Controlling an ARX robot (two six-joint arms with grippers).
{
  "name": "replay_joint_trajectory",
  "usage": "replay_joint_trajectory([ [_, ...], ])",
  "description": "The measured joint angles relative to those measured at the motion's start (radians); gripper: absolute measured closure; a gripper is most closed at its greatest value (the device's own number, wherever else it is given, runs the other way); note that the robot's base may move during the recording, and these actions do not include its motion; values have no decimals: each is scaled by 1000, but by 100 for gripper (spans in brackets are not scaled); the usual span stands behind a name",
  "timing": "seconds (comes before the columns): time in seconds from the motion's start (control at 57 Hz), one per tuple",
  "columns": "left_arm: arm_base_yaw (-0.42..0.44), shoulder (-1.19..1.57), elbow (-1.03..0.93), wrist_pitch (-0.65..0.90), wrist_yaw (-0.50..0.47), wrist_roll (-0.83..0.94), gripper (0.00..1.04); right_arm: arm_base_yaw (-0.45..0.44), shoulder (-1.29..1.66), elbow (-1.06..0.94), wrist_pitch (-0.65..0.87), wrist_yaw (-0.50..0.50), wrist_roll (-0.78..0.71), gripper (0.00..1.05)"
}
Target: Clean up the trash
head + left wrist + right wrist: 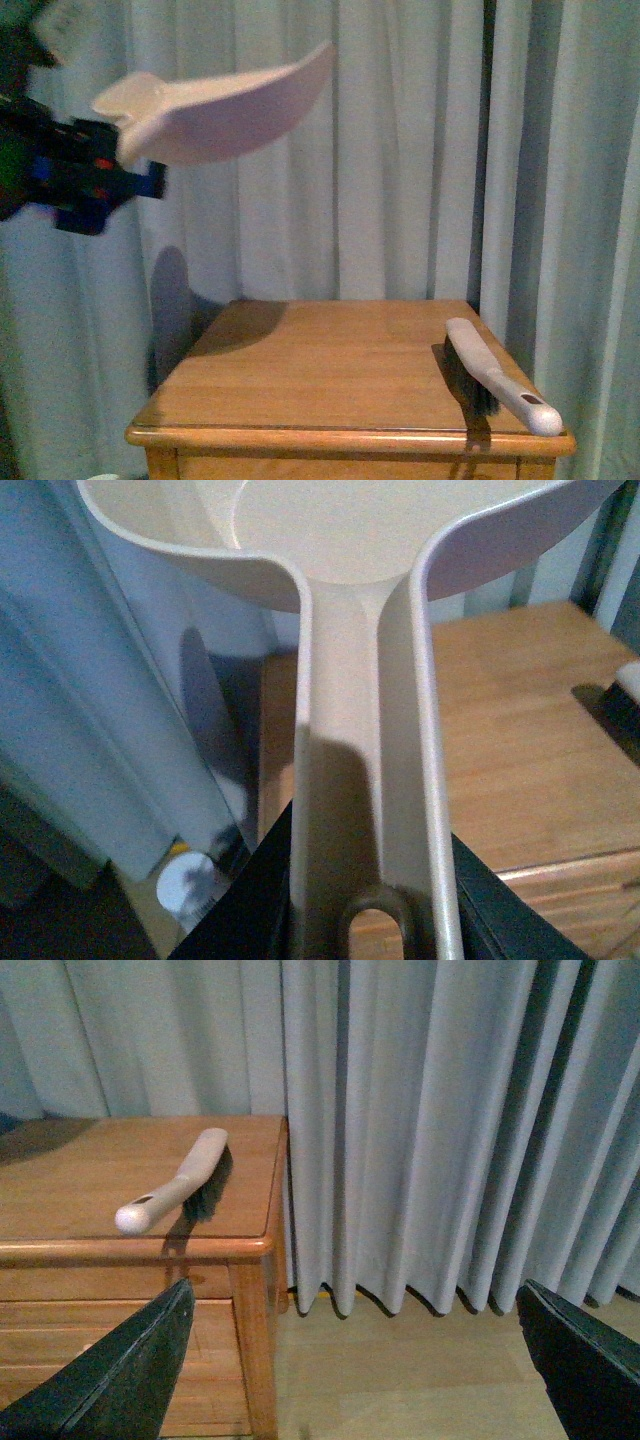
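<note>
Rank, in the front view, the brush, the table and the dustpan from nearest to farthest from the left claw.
1. The dustpan: held in the left claw, raised at the upper left.
2. The table: below and to the right; its back left corner comes closest.
3. The brush: lying along the table's right edge, the side away from this claw.

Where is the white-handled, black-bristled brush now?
Front view: the white-handled brush lies on the wooden table near its right edge, handle end at the front right corner.
</note>
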Motion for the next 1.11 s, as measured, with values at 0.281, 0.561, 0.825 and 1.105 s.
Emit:
replay_joint_trajectory([
  [0.281,174,-502,-401,85,134,27,78,0,0,0,0,0,0,7],
  [0.561,446,-953,-585,1,389,-37,78,0,0,0,0,0,0,7],
  [0.825,561,-1040,-636,-39,480,-85,78,70,45,1,47,217,-50,7],
  [1.105,563,-1043,-636,-39,492,-87,78,253,491,182,39,533,-45,7],
])
